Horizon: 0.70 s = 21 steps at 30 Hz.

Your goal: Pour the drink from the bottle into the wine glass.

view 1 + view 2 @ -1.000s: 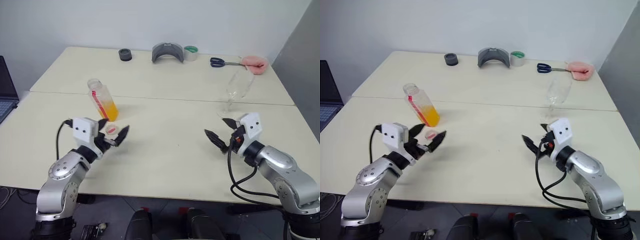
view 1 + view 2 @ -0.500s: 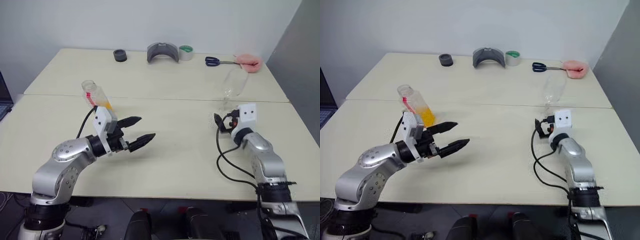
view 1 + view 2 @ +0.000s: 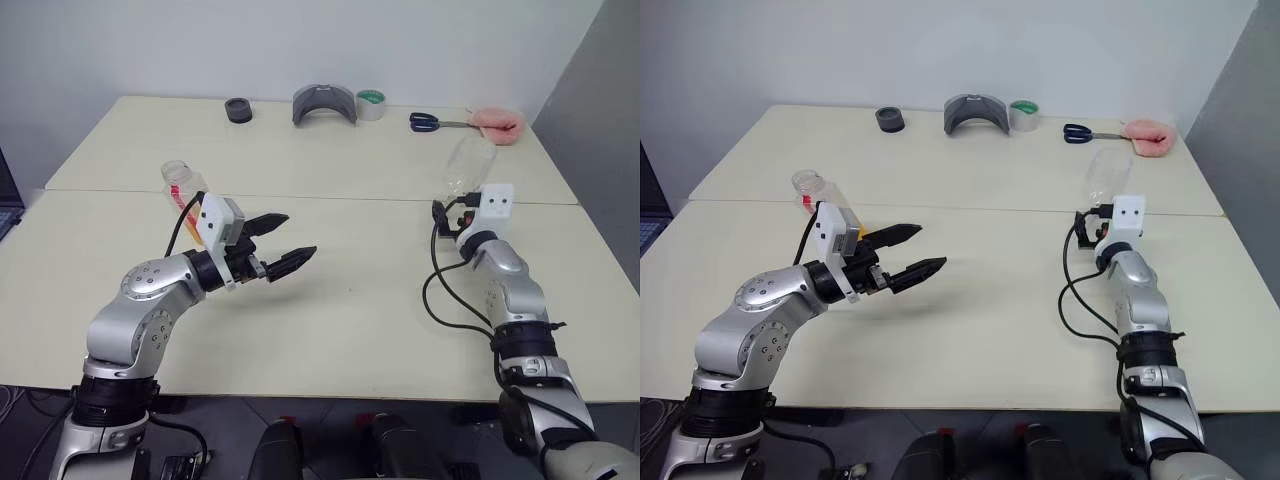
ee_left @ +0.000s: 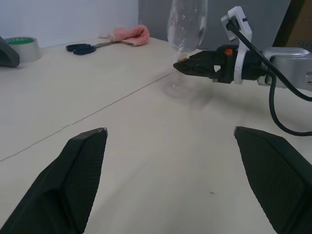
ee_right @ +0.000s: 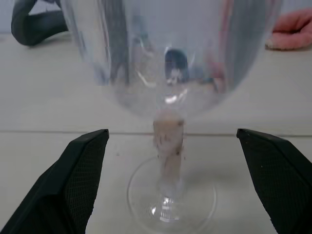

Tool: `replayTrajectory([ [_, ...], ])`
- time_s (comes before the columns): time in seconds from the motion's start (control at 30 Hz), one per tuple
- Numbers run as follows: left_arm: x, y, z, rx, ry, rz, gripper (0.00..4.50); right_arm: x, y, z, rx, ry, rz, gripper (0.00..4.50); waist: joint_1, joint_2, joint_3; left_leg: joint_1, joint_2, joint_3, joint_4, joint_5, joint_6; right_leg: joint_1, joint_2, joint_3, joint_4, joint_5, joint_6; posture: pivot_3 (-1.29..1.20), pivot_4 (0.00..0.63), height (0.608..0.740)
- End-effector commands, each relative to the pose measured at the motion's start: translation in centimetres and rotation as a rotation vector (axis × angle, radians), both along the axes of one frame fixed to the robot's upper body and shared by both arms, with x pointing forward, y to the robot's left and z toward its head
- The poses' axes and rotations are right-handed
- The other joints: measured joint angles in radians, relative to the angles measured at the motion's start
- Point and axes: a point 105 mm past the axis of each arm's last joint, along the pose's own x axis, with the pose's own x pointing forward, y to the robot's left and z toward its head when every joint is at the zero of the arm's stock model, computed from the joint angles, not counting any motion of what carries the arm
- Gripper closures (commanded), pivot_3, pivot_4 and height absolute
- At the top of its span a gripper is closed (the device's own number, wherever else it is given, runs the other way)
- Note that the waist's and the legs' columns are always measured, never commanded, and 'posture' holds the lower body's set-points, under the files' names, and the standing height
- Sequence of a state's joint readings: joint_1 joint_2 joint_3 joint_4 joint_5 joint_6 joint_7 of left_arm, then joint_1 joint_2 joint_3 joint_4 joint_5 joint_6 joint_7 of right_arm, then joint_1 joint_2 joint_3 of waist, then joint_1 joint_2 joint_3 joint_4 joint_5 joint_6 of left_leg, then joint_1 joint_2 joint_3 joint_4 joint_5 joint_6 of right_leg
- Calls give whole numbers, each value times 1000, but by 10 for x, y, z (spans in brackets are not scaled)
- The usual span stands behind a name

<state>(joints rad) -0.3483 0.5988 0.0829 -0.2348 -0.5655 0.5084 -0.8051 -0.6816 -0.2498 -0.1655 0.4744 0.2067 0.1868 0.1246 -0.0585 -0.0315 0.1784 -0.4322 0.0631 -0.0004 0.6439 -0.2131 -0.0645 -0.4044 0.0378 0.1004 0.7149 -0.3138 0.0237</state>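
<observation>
On the cream surface (image 3: 350,330), the right gripper (image 5: 170,146), fingers apart, faces the wine glass (image 5: 168,73) stem, while the left gripper (image 3: 280,245), fingers apart, hovers beside the uncapped bottle (image 3: 183,186).

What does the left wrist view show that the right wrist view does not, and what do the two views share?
Left wrist view alone: the right hand, open, close by the stem; the scissors; the tape roll; the left hand's own fingers, wide apart.

Right wrist view alone: the round foot from close, and the right hand's fingers on either side of the stem, not touching it.

Both: the wine glass, empty and upright, the pink cloth, the table.
</observation>
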Motion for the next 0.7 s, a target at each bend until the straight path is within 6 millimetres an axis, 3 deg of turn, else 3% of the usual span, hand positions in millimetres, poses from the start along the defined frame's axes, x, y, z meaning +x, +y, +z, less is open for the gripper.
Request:
replayTrajectory([
  [0.03, -2, -6, 10, -6, -48, -22, 27, 7, -3, 13, 22, -50, -27, 0, 0, 0, 0, 0, 0, 0, 0, 0, 0, 0, 0, 0, 0, 0, 0, 0, 150, 740],
  [0.17, -5, -7, 8, -5, -42, -27, 27, 9, -2, 11, 37, -50, -20, 0, 0, 0, 0, 0, 0, 0, 0, 0, 0, 0, 0, 0, 0, 0, 0, 0, 150, 740],
  [0.23, -5, -6, 8, -5, -43, -26, 0, 10, -3, 10, 37, -50, -24, 397, 0, 0, 0, 0, 0, 0, 0, 0, 0, 0, 0, 0, 0, 0, 0, 0, 150, 740],
  [0.3, -4, -5, 9, 0, -47, -18, 0, 11, -4, 9, 28, -53, -24, 898, 0, 0, 0, 0, 0, 0, 0, 0, 0, 0, 0, 0, 0, 0, 0, 0, 150, 740],
  [0.6, -9, -5, 7, -9, -44, -20, 0, 9, -1, 12, 16, -86, -1, 4170, 0, 0, 0, 0, 0, 0, 0, 0, 0, 0, 0, 0, 0, 0, 0, 0, 150, 740],
  [0.63, -9, -5, 7, -9, -44, -17, 0, 9, 0, 13, 12, -88, 5, 4380, 0, 0, 0, 0, 0, 0, 0, 0, 0, 0, 0, 0, 0, 0, 0, 0, 150, 740],
  [0.7, -10, -2, 9, -11, -46, -8, 0, 9, 7, 17, -2, -100, 35, 4379, 0, 1, 0, 0, 0, 0, 0, 0, 0, 0, 0, 0, 0, 0, 0, 0, 150, 740],
])
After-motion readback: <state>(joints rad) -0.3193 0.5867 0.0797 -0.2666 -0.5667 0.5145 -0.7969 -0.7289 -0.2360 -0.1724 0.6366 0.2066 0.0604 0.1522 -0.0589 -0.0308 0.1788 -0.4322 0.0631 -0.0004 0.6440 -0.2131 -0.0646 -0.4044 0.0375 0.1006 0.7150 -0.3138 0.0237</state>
